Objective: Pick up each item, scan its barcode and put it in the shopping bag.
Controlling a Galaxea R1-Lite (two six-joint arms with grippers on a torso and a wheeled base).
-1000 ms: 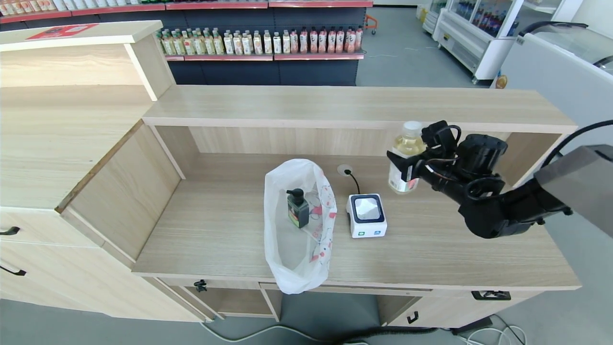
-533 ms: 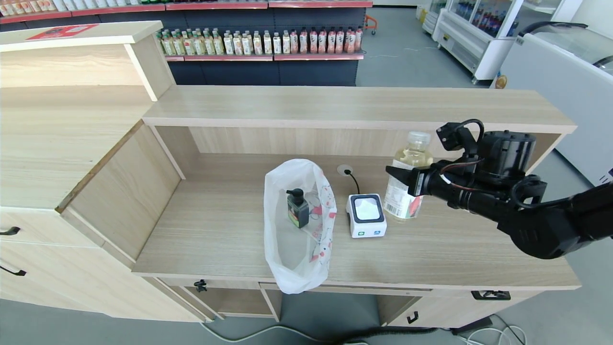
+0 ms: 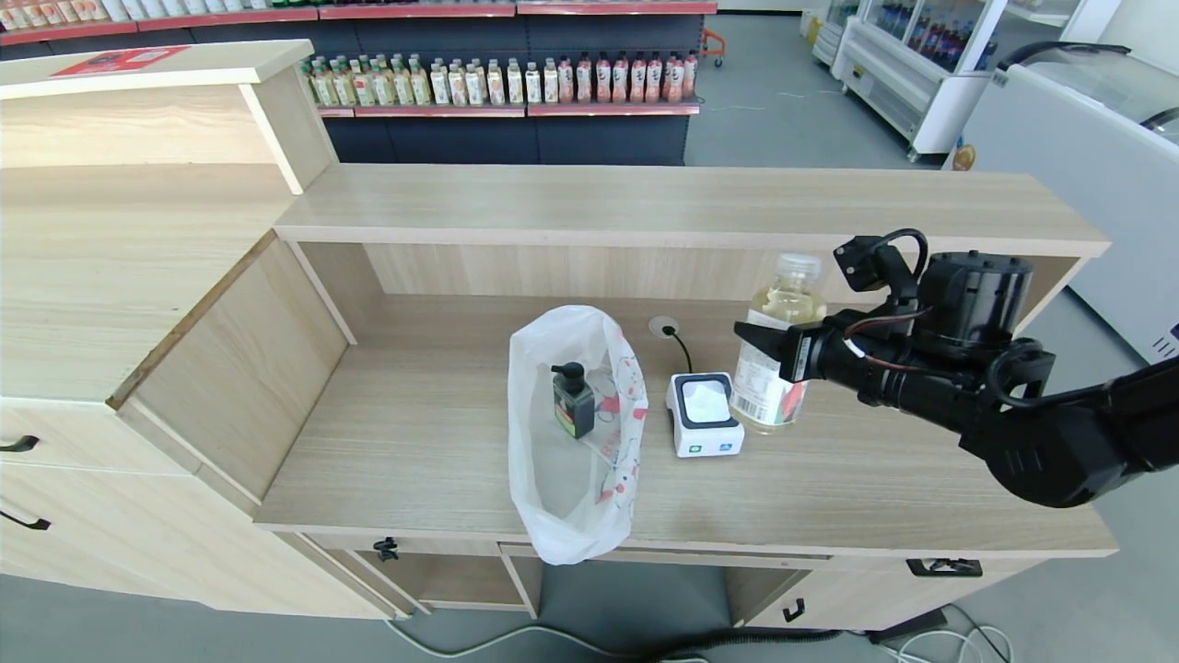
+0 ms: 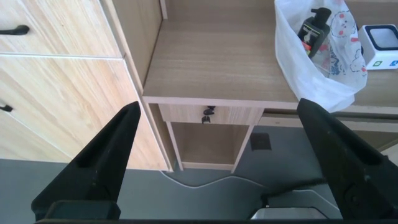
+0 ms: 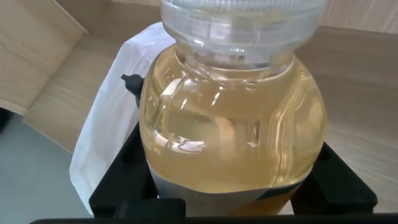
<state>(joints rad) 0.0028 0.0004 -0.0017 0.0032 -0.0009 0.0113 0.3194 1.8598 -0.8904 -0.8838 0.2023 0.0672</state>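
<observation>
A pale wooden bench [image 3: 829,479] in a shop carries the white scanner [image 3: 705,414]; just beside it, on the robot's left, stands the open shopping bag [image 3: 553,516] with a dark pump bottle [image 3: 573,401] already inside. The right gripper [image 3: 781,354] has its fingers clamped on the bottle [image 3: 785,304] of yellow drink, upright and just beside the scanner on its right; the left gripper [image 4: 217,106] is held high before the bench front, fingers wide apart. To scan well, I think the bottle should be tilted until the barcode on its label faces the scanner window, then held steady, without knocking the scanner. Behind the bench are shelves of drinks [image 3: 497,81] and freezers [image 3: 921,64].
</observation>
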